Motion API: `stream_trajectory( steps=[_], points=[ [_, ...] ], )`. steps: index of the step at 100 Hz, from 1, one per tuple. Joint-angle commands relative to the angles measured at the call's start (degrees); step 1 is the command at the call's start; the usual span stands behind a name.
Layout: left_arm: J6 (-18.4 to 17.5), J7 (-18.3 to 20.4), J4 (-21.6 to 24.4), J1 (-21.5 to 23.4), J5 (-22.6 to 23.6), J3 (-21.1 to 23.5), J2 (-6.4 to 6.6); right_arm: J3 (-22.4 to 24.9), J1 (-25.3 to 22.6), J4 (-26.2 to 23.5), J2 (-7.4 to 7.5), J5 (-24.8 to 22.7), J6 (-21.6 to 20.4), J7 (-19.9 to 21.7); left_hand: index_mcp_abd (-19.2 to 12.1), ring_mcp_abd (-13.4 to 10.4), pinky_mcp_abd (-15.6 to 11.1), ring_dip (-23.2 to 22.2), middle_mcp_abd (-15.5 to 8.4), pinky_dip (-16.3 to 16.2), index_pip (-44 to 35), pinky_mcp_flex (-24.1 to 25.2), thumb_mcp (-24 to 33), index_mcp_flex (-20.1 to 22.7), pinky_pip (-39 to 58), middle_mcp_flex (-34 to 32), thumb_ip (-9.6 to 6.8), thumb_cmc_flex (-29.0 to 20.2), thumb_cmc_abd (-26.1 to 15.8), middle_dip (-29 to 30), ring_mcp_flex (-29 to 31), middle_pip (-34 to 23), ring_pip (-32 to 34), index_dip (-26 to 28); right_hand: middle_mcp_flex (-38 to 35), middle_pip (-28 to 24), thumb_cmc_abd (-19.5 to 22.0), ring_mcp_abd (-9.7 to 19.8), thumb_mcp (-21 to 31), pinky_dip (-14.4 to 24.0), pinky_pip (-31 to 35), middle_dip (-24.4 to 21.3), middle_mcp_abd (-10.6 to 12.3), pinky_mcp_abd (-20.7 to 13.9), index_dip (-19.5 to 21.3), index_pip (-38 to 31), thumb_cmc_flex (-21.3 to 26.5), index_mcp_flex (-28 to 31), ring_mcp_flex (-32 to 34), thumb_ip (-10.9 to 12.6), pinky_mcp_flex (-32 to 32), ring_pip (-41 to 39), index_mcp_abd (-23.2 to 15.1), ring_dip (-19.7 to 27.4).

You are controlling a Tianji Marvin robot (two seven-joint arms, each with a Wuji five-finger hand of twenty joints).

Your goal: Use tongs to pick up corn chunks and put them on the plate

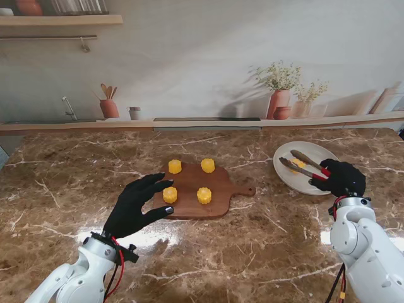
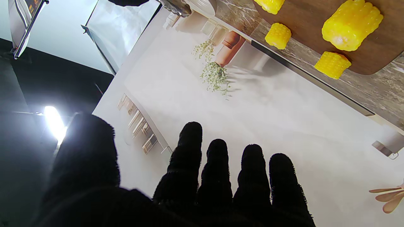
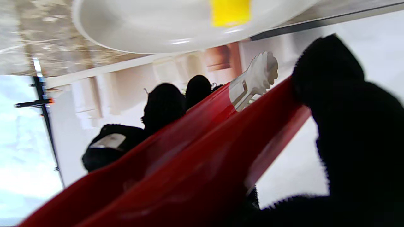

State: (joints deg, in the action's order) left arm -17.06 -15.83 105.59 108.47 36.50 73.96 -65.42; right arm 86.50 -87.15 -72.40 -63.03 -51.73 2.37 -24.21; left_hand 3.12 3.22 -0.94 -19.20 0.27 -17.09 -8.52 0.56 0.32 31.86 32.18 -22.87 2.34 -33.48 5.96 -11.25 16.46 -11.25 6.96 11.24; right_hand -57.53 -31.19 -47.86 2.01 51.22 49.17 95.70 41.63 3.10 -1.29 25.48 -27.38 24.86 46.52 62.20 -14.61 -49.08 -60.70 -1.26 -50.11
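Marble-patterned table (image 1: pixel 265 240) carries your wooden cutting board (image 1: pixel 218 189), where four ribbed yellow corn chunks (image 1: pixel 204 196) sit. Right of the board, your right hand (image 1: pixel 344 178) grips red-handled metal tongs (image 1: pixel 306 165) over the round white plate (image 1: pixel 284 173), which holds one chunk (image 3: pixel 230 12). Your left hand (image 1: pixel 136 205) is spread, empty, above the board's left edge.

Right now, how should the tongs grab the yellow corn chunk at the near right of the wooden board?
Squeeze the near-right yellow corn chunk across its round kernel sides, coming down from above on the right. It seems to stand on a flat end on the wooden cutting board, apart from the others. The right hand holds the red-handled metal tongs over the white plate.
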Motion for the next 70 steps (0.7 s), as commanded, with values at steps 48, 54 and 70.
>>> stream_trajectory(
  steps=[48,54,70],
  points=[
    [-0.66,0.31,0.09,0.69,-0.11,0.12,0.11,-13.11,-6.28,-8.04,0.03,0.11,-13.14,4.85,-1.69,-2.39,-0.9,0.54,-0.7,0.51,-0.29,0.79,-1.46,0.64,-1.48,-0.21,-1.18,-1.47,-1.2,0.56,0.4,0.85,-1.04,0.48,3.96,0.32,2.58,7.84,8.79,0.34,6.79,-1.47,0.02,-7.77,1.45,1.87,0.94,-1.7,-0.27,5.2,-0.66,-7.7,-0.22,-1.87],
    [-0.74,0.4,0.21,0.81,-0.09,0.3,0.13,-14.25,-6.04,-7.95,0.13,0.12,-13.59,5.31,-1.73,-2.38,-0.9,0.55,-0.75,0.5,-0.27,0.78,-1.45,0.61,-1.48,-0.19,-1.18,-1.51,-1.16,0.57,0.4,0.86,-1.05,0.48,4.64,0.46,2.2,7.87,8.92,0.38,6.55,-1.45,-0.01,-7.81,1.41,2.29,0.6,-2.31,-0.55,5.1,-0.41,-7.53,0.05,-1.94],
    [-0.76,0.38,0.56,1.23,0.06,0.86,0.13,-16.8,-4.8,-6.75,0.24,-0.12,-12.57,5.47,-1.6,-2.4,-0.93,0.58,-0.7,0.51,-0.25,0.79,-1.45,0.62,-1.54,-0.2,-1.18,-1.57,-1.18,0.59,0.36,0.88,-1.1,0.48,7.66,0.41,1.8,8.18,9.24,0.67,6.16,-1.09,-0.65,-7.97,1.39,3.66,-0.15,-4.97,-1.27,4.81,0.0,-7.59,1.72,-2.42]
  ],
)
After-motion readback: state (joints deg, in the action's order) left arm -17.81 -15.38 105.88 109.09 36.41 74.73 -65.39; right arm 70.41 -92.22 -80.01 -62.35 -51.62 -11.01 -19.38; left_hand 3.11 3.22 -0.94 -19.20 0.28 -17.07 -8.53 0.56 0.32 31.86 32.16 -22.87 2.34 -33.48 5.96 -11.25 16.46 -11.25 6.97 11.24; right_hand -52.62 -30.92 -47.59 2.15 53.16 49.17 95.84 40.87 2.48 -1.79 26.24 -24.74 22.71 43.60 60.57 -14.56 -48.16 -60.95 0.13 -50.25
